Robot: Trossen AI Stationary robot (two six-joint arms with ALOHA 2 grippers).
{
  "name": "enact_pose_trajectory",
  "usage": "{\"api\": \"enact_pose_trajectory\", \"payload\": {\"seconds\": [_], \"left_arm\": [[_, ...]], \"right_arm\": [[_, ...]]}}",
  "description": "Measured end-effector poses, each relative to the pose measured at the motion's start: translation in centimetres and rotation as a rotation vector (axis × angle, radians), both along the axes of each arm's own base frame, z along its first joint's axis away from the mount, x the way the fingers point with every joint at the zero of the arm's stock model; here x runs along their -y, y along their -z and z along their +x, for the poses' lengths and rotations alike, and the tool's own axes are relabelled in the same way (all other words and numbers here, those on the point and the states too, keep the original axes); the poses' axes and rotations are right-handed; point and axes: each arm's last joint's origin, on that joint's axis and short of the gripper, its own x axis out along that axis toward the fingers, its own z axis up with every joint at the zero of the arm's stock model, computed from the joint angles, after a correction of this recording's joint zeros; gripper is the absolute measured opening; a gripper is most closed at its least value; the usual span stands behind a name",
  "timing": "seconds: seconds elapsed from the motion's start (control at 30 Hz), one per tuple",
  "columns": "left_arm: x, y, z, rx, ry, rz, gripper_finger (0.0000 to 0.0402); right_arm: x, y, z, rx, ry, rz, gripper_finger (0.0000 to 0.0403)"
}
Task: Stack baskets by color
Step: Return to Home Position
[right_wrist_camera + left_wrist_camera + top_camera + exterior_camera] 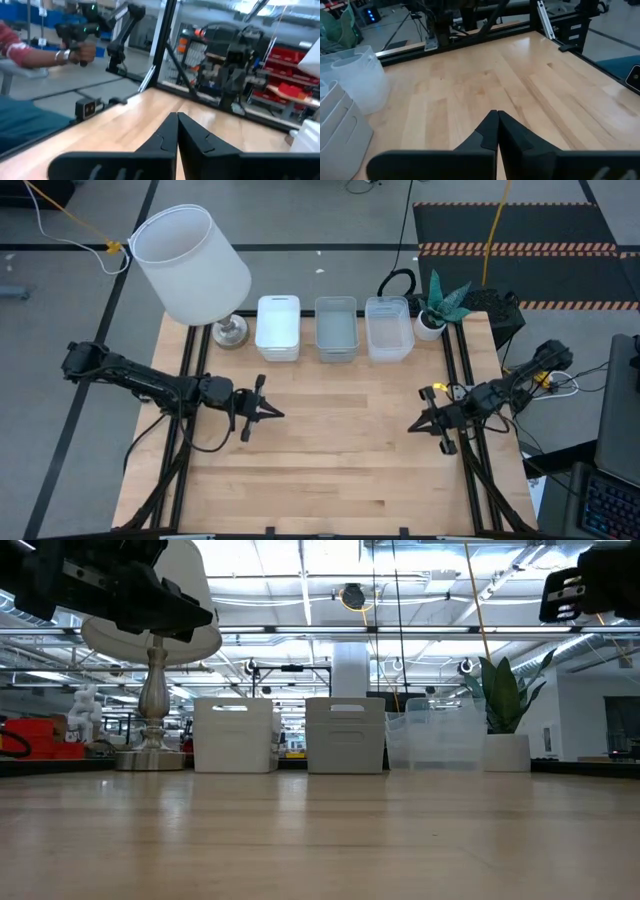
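Three basket stacks (336, 328), one lamp (190, 265), one plant (440, 302)

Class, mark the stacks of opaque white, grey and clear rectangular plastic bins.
white bin stack (278, 322): high view, top bin's floor.
grey bin stack (336, 328): high view, top bin's floor.
clear bin stack (388, 328): high view, top bin's floor.

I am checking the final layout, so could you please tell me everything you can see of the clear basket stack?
The clear stack is see-through plastic: rectangular bins with rounded corners, nested upright, open side up; their count is hard to tell. It stands on the table at its far edge, rightmost of three stacks, a narrow gap from the grey stack, with the plant pot close on its other side.
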Motion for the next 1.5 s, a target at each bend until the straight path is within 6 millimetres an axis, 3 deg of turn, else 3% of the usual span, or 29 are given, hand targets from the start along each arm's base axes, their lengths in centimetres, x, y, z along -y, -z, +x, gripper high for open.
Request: {"api": "enact_pose_trajectory", "payload": {"seconds": [0.63,0.97,1.2,1.5], "left_arm": [[-0.1,-0.3,-0.4,-0.002,-0.003,0.01,0.0007],[-0.3,-1.4,-2.0,0.005,-0.017,-0.024,0.0007],[-0.4,-1.4,-2.0,0.008,-0.021,-0.023,0.0007],[-0.4,-1.4,-2.0,0.007,-0.031,-0.029,0.0007]], "right_arm": [[1.2,-0.1,-1.5,0.043,0.082,0.017,0.0],[1.5,0.1,-1.3,0.026,0.127,-0.009,0.0],[2.0,0.1,-1.0,0.043,0.112,-0.039,0.0],[3.1,0.2,-0.7,0.03,0.226,-0.056,0.0]]}}
